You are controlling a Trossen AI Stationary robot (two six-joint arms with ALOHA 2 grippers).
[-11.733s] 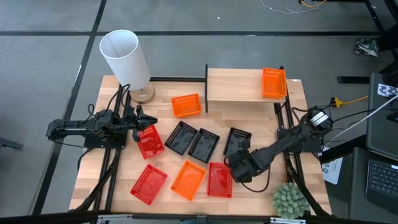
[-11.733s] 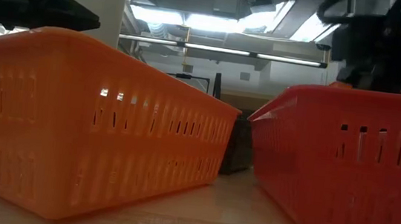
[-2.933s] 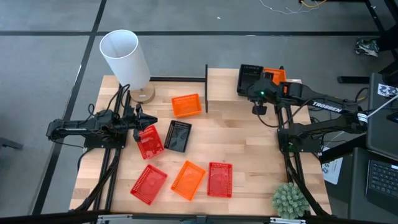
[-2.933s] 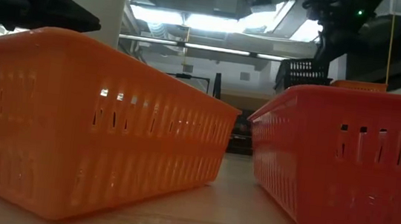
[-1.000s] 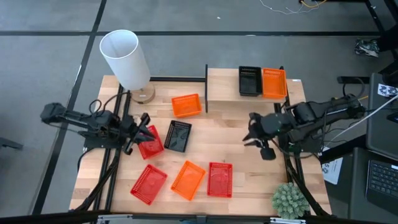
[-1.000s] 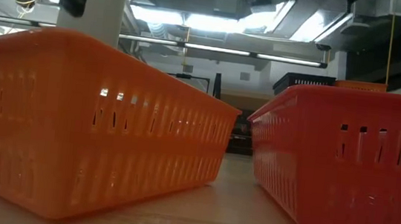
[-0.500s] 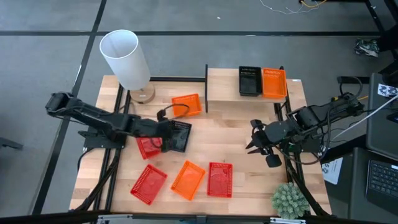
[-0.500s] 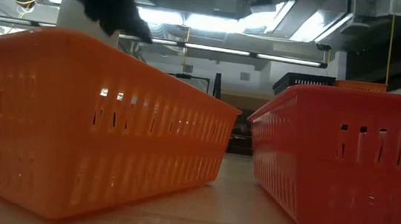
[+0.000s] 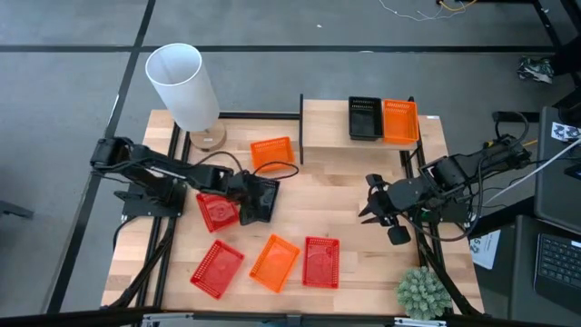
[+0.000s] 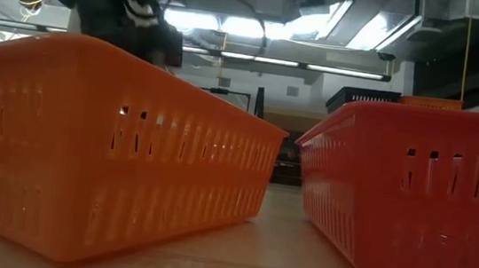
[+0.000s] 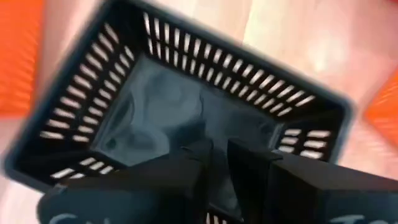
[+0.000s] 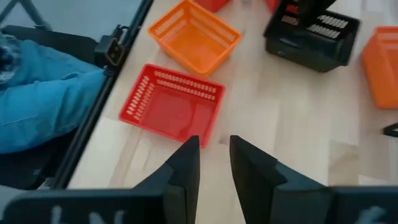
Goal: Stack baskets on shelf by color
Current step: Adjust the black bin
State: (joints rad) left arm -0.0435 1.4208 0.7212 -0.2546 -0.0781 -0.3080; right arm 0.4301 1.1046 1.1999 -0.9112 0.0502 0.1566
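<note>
On the shelf (image 9: 327,127) a black basket (image 9: 365,118) and an orange basket (image 9: 400,121) stand side by side. On the table lie an orange basket (image 9: 271,153), a red one (image 9: 216,211), a black one (image 9: 263,202), and near the front a red (image 9: 217,268), an orange (image 9: 275,262) and a red (image 9: 320,262) basket. My left gripper (image 9: 251,191) points down over the table's black basket (image 11: 186,106). A narrow gap shows between its fingers (image 11: 219,155), and no touch shows. My right gripper (image 9: 368,205) hangs open above the bare table at the right (image 12: 214,149).
A white cylinder (image 9: 184,86) stands at the far left corner and a small plant (image 9: 422,292) at the near right corner. A person's leg in jeans (image 12: 37,93) shows beyond the table's front edge. In the low view the orange basket (image 10: 104,147) and a red basket (image 10: 412,188) fill the foreground.
My left arm has swung out from the table's left edge toward the black basket on the table. Its gripper has tipped downward and sunk over that basket. The red and orange baskets lie where they were, but a black one has moved to the shelf.
</note>
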